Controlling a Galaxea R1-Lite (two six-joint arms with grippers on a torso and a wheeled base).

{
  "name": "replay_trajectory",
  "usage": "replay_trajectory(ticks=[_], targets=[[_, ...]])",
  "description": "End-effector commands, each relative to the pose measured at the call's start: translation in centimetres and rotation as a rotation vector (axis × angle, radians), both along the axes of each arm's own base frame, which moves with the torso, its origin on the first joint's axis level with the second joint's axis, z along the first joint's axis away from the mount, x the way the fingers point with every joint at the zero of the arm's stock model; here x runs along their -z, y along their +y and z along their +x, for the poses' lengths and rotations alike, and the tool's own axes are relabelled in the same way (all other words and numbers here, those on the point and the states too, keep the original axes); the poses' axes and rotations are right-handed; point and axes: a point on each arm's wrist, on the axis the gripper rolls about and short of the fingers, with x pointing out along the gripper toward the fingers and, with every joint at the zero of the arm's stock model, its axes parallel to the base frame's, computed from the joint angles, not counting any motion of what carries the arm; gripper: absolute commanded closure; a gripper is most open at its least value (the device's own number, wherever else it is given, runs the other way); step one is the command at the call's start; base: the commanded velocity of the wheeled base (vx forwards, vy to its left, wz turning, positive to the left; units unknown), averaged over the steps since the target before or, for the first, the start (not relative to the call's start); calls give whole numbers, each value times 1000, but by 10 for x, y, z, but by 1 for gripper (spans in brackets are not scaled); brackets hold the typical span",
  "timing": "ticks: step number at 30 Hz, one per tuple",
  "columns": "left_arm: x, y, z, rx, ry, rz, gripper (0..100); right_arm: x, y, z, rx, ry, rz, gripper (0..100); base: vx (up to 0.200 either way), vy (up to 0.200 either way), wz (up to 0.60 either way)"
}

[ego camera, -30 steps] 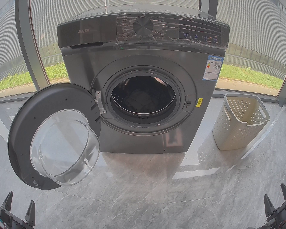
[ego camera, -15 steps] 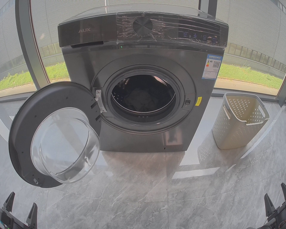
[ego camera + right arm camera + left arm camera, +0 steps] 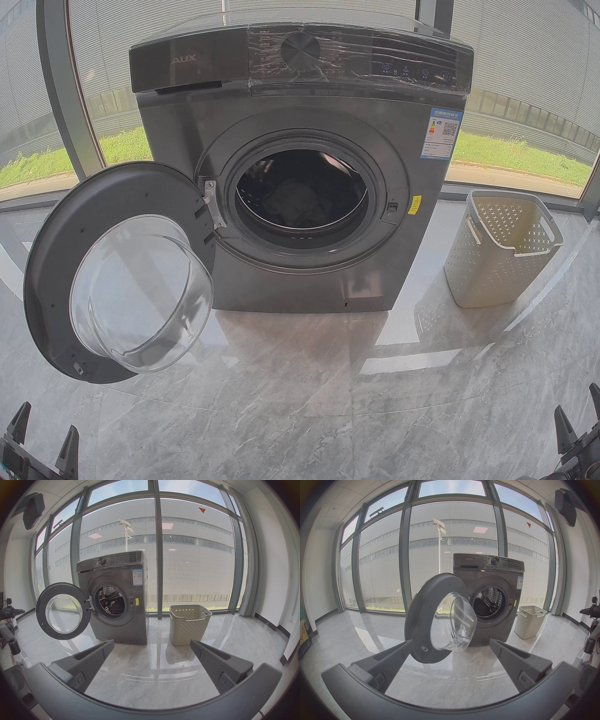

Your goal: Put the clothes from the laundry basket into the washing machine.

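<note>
Left claw (image 3: 45,431): low at my left, above the floor (image 3: 325,406); fingers spread apart, nothing held.
Right claw (image 3: 576,406): low at my right, above the floor; fingers spread apart, nothing held.
Door (image 3: 62,250): swung wide to the left of the port, with its glass bowl facing me. It stands ahead of the left claw, between it and the drum.
Laundry basket (image 3: 475,275): upright on the floor, mouth up, just beside the machine's right flank and not touching it.
Basket contents: the inner walls I can see are bare. The near wall hides the bottom, so I cannot confirm it is empty.
Washing machine (image 3: 181,131): straight ahead, port open.
Clothes (image 3: 294,200): a dark bundle lying inside the drum.
Governing relation: the basket lies forward and to my right, so the right claw is the nearer one. The drum lies leftward of the basket.
Assessment: loading appears complete or nearly so. Any remaining garment calls for a right-claw reach down into the basket.
</note>
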Motion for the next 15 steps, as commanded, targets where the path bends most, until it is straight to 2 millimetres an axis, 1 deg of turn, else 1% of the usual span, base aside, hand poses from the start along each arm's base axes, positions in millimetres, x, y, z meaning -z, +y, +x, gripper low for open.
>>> replay_trajectory(ticks=[1,13,15], targets=[[4,0,0,-1,3,-1,0,4,0,0,0,1,0,0,0,200,0],[4,0,0,-1,3,-1,0,4,0,0,0,1,0,0,0,200,0],[4,0,0,-1,3,7,0,4,0,0,0,1,0,0,0,0,0]])
